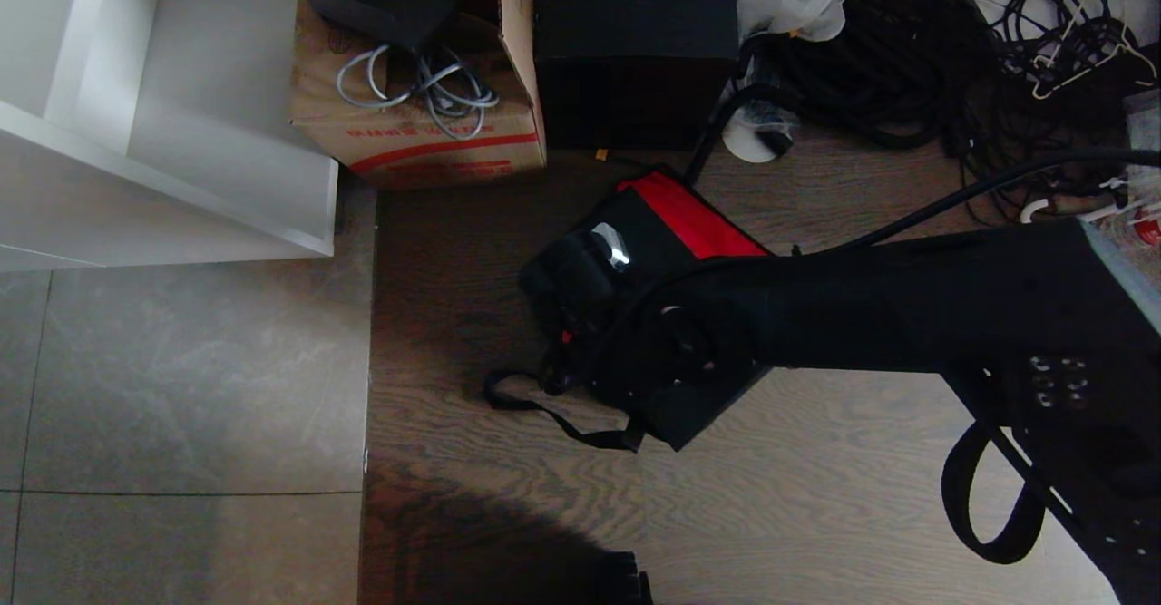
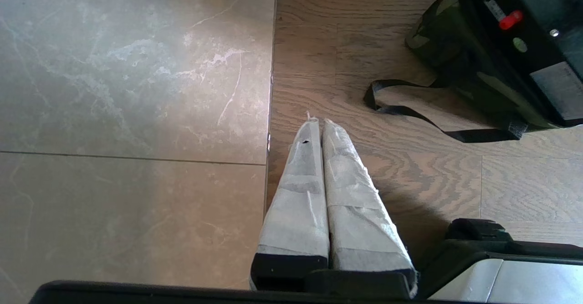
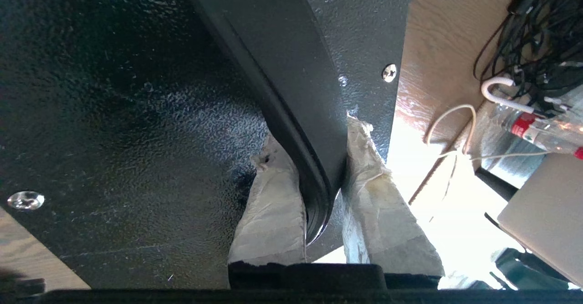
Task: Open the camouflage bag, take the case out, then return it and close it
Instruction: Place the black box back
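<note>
dim head view | big shadow under my right arm (image 1: 907,315) | glare blowout beside right gripper (image 3: 314,176) | frames sharp

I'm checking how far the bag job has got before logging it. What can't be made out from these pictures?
- Head view: the right arm covers most of the camouflage bag; whether the case is in or out is unclear.
- Right wrist view: the case fills the frame, its edges cut off, with the right gripper clamped on its handle.
- Left wrist view: the bag is cut off at the edge.
</note>
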### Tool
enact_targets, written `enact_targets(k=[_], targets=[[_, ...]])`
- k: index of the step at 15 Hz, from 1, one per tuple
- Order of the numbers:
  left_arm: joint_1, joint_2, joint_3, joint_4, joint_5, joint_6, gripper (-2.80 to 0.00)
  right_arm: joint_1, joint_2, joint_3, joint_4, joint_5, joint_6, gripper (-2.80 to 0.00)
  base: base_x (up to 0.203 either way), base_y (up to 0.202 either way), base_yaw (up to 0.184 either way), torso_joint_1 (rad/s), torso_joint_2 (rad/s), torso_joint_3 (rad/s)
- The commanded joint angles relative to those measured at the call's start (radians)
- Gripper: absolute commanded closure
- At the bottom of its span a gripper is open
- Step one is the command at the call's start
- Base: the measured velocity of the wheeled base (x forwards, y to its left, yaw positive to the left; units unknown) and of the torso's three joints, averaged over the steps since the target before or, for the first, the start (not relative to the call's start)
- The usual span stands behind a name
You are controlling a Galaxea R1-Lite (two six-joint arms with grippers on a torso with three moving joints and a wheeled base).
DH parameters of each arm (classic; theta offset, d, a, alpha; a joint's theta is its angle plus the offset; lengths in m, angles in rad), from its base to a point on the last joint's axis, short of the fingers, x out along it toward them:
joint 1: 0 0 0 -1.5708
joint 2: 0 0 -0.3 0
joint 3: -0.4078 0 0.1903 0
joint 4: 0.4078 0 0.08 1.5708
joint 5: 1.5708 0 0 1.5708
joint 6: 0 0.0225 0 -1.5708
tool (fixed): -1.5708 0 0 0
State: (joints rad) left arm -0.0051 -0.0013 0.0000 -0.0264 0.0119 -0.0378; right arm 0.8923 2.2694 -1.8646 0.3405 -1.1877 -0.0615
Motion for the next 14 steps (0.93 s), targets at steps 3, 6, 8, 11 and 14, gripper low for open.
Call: enact_targets(k=[3, 6, 8, 11, 14], targets=[[0.000, 0.001, 0.008, 0.000, 0.000, -0.001, 0.00, 0.002, 0.023, 0.007, 0.009, -0.006, -0.001, 0.00, 0.000, 0.000, 0.000, 0.000, 0.00, 0.000], [0.000, 0.001, 0.008, 0.000, 0.000, -0.001, 0.00, 0.002, 0.059, -0.014, 0.001, -0.006, -0.001, 0.00, 0.000, 0.000, 0.000, 0.000, 0.00, 0.000], [0.000, 0.001, 0.008, 0.000, 0.000, -0.001, 0.00, 0.000, 0.079, -0.027, 0.005, -0.006, 0.006, 0.00, 0.000, 0.000, 0.000, 0.000, 0.00, 0.000], [0.000, 0.001, 0.008, 0.000, 0.000, -0.001, 0.00, -0.003, 0.103, -0.043, 0.004, -0.006, 0.005, 0.00, 0.000, 0.000, 0.000, 0.000, 0.00, 0.000], [0.000, 0.001, 0.008, 0.000, 0.000, -0.001, 0.00, -0.006, 0.130, -0.057, 0.008, -0.003, 0.009, 0.00, 0.000, 0.000, 0.000, 0.000, 0.00, 0.000]])
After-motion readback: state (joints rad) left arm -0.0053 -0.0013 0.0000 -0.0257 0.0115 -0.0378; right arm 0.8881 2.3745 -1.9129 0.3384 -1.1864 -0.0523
